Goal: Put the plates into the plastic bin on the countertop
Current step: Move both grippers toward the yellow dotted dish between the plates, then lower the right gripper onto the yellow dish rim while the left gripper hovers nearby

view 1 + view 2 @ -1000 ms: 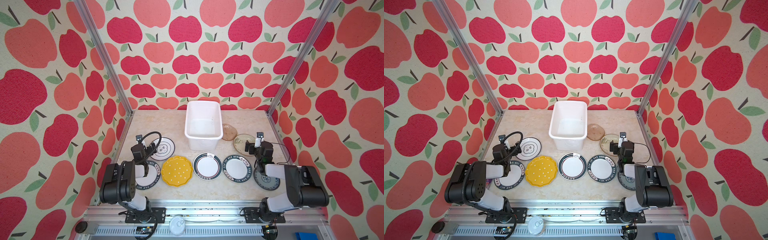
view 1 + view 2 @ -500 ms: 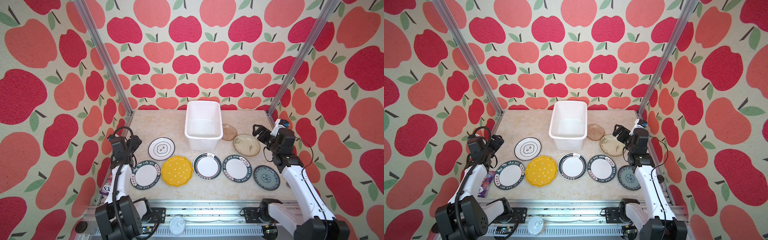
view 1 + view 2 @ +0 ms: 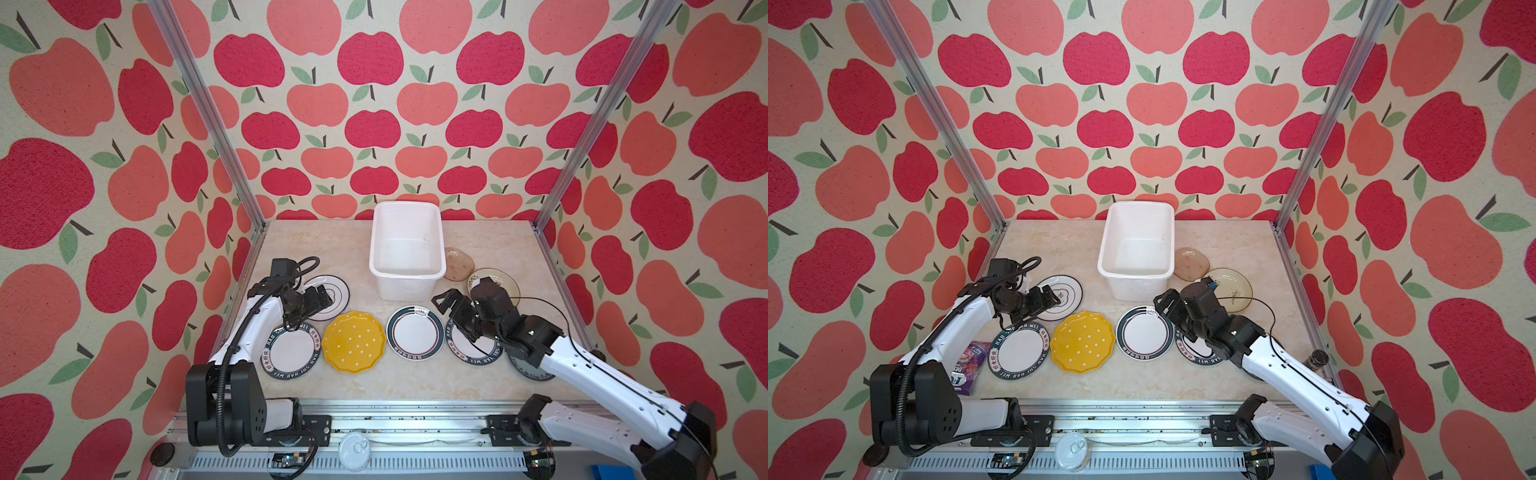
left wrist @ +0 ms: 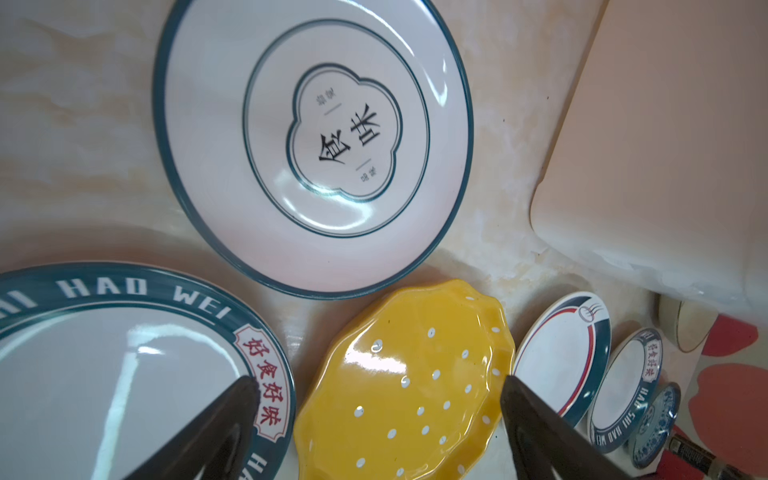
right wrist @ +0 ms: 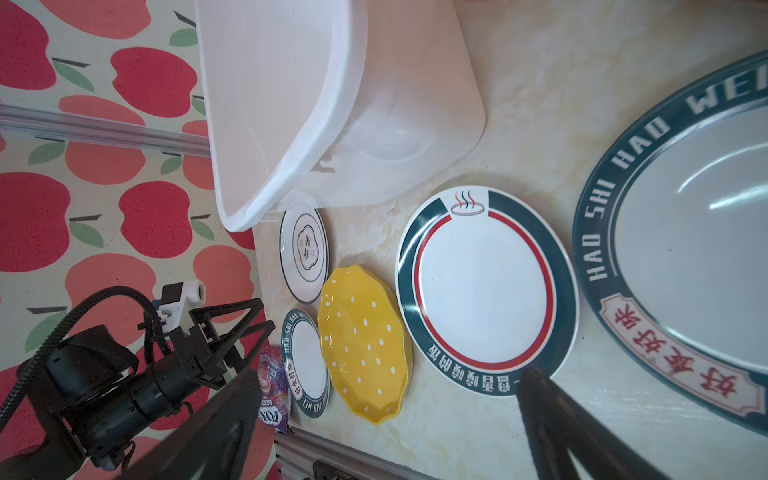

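The plates [image 3: 353, 340] lie flat by the white plastic bin [image 3: 405, 286].
Left gripper [image 3: 323, 297], right gripper [image 3: 448, 311]: jaws wide apart, empty; purple packet [image 3: 970, 365] at the edge.

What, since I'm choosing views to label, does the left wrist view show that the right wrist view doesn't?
Only the left wrist view: the blue plate, last in the row. Only the right wrist view: the left arm, a purple packet and the bin's inside. Both: the bin, the yellow plate, the red-ringed plate and the clover plate.
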